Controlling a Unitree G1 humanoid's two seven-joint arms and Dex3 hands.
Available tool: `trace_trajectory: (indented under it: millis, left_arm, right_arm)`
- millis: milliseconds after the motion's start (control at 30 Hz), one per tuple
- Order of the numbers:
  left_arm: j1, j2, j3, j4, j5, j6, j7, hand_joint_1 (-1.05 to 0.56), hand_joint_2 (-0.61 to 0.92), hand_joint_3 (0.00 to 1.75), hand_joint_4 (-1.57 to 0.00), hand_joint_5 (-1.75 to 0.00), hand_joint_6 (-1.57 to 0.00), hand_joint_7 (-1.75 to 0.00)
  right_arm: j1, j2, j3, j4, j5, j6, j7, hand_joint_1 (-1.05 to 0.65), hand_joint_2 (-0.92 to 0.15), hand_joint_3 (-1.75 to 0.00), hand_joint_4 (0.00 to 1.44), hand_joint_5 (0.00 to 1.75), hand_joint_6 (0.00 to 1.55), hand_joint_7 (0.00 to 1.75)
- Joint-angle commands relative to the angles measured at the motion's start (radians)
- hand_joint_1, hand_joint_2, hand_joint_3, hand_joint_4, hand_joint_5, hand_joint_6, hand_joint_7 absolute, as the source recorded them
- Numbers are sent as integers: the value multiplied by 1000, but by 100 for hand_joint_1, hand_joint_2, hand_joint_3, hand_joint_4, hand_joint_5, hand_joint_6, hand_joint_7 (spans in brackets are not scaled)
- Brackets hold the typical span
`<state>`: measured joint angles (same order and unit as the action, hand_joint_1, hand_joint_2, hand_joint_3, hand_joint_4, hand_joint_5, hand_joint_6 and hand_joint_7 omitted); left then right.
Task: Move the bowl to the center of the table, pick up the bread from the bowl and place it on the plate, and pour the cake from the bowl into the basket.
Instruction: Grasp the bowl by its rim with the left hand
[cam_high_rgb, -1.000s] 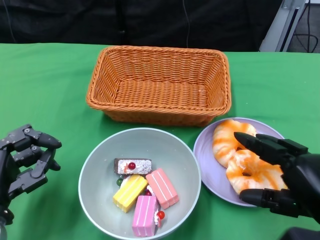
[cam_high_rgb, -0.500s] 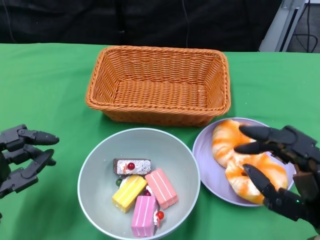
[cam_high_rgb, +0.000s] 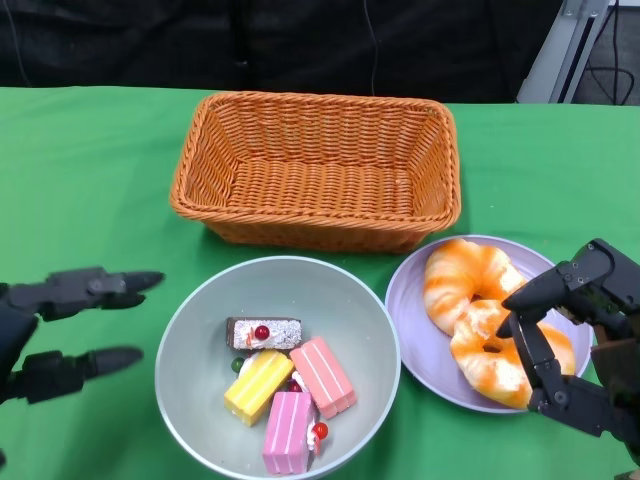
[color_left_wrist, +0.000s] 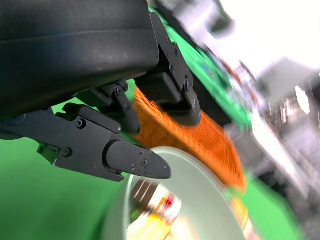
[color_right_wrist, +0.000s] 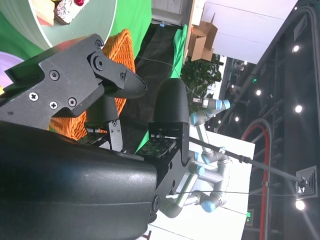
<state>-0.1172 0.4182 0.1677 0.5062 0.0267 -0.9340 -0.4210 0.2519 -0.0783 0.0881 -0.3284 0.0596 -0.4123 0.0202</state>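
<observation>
A grey bowl sits at the table's near middle with several cake pieces inside. The bowl also shows in the left wrist view. Two orange-glazed breads lie on the lilac plate to its right. Behind them stands the wicker basket, with nothing in it. My left hand hovers just left of the bowl, fingers stretched towards its rim and apart, holding nothing. My right hand is at the plate's right edge, fingers closed, off the bread.
Green cloth covers the table. A dark backdrop hangs behind the far edge, and a metal stand rises at the back right. The basket and bowl also appear in the right wrist view.
My left hand has uncurled and reached right towards the bowl's rim. My right hand has drawn back right off the bread, which stays on the plate.
</observation>
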Motion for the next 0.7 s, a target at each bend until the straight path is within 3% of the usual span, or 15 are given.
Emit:
trace_trajectory:
  millis: [33, 200, 333, 467, 700]
  left_arm:
    - [11, 79, -24, -37, 56, -97, -10, -57, 92, 13, -54, -7, -58, 0]
    - [7, 132, -55, -47, 89, -180, 4, -62, 92, 6, -61, -7, -64, -2]
    - [17, 216, -86, -118, 129, -280, -22, -69, 90, 3, -61, -5, -67, -2]
    - [-20, 211, -93, -70, 169, -450, 18, -67, 87, 0, -70, -7, -76, -4]
    - [-91, 203, -122, 30, 223, -634, 47, -62, 86, 0, -83, -9, -87, -5]
  right_arm:
    - [-3, 11, -16, -6, -2, 5, 3, -4, -58, -101, 61, 162, 61, 137]
    - [-4, 21, -21, -3, 0, 7, 8, -5, -57, -102, 61, 161, 61, 134]
    - [-8, 28, -31, 2, -25, 13, -1, -7, -61, -94, 62, 159, 63, 131]
    - [-9, 41, -37, 5, -26, 16, -2, -6, -62, -92, 61, 158, 63, 130]
    - [-4, 57, -43, 5, -24, 21, 4, -6, -62, -92, 61, 157, 63, 130]
